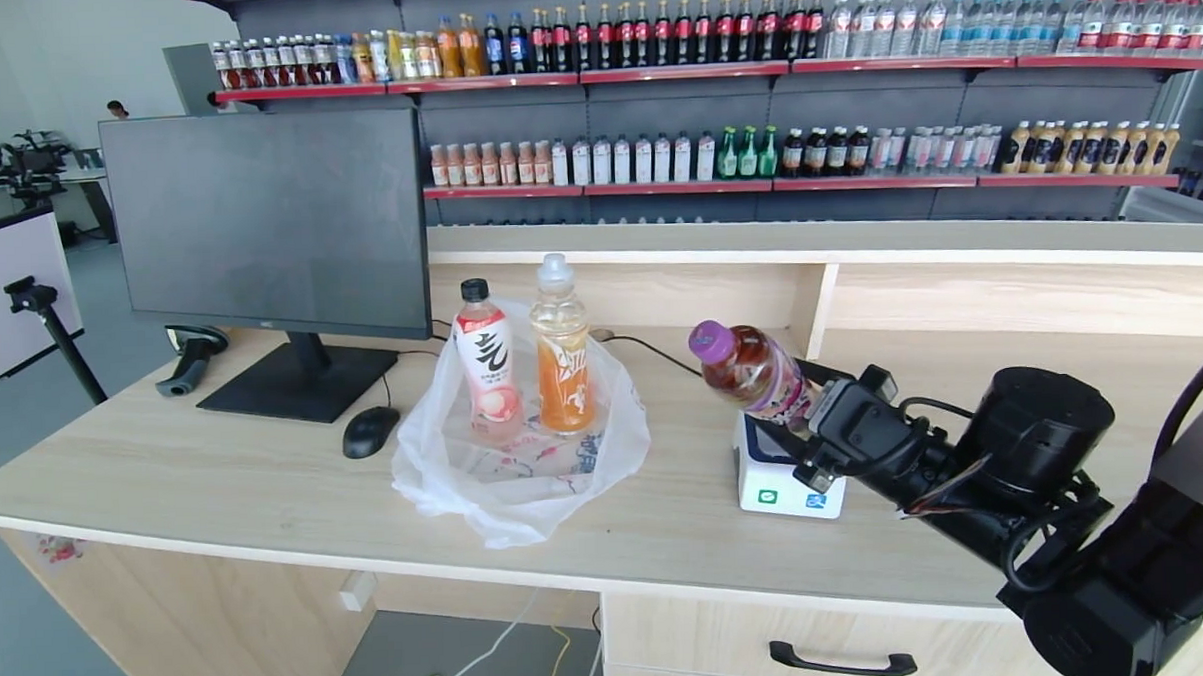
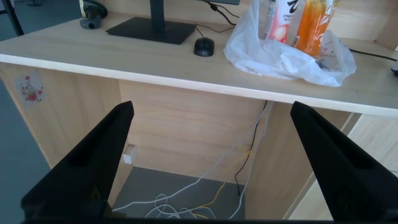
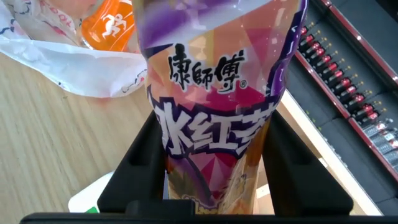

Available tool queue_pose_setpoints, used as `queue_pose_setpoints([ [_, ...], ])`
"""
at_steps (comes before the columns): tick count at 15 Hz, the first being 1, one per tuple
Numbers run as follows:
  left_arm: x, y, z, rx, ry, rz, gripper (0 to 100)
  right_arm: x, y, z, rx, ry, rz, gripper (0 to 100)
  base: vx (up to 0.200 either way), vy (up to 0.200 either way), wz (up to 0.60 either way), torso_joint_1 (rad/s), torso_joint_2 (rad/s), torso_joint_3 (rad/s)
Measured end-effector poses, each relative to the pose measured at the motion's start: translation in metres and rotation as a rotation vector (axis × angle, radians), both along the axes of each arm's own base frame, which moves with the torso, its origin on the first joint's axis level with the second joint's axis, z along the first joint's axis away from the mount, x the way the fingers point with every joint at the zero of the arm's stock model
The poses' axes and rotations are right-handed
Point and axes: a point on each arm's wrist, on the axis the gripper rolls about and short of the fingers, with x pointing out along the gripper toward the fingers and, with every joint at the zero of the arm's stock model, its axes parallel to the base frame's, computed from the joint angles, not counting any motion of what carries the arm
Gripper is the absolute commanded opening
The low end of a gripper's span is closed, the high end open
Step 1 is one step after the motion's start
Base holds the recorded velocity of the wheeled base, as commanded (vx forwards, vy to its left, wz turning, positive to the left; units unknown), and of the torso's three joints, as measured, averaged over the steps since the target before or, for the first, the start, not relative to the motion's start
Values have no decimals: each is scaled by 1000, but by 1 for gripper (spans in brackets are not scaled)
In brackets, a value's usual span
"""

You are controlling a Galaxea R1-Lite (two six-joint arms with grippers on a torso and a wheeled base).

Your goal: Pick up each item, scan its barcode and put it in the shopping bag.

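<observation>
Right gripper point(image 1: 802, 408) is pinching the purple-capped bottle point(image 1: 753, 373) above the scanner point(image 1: 782, 482); left of it, two bottles point(image 1: 487, 367) are standing in the shopping bag point(image 1: 521, 476), likely leaving only this one.

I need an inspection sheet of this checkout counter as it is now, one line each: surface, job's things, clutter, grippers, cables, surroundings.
Surface: light wooden counter.
Job's things: pink bottle and orange bottle stand upright in the open shopping bag; purple-capped bottle is tilted, by the white scanner box.
Clutter: monitor, mouse, handheld scanner.
Grippers: right gripper shut on the purple-capped bottle; left gripper open, holding nothing, lower than the countertop.
Cables: black cable behind the bag; loose cables under the counter.
Surroundings: shelves of drinks behind.
</observation>
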Motion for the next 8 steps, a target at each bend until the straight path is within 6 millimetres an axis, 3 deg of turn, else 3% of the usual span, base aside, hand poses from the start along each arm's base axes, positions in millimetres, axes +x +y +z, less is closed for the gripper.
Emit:
queue_pose_setpoints([
  [8,0,0,0,0,0,0,100,-1,0,-1,-16,-6,-1,0,0,0,0,0,0,0],
])
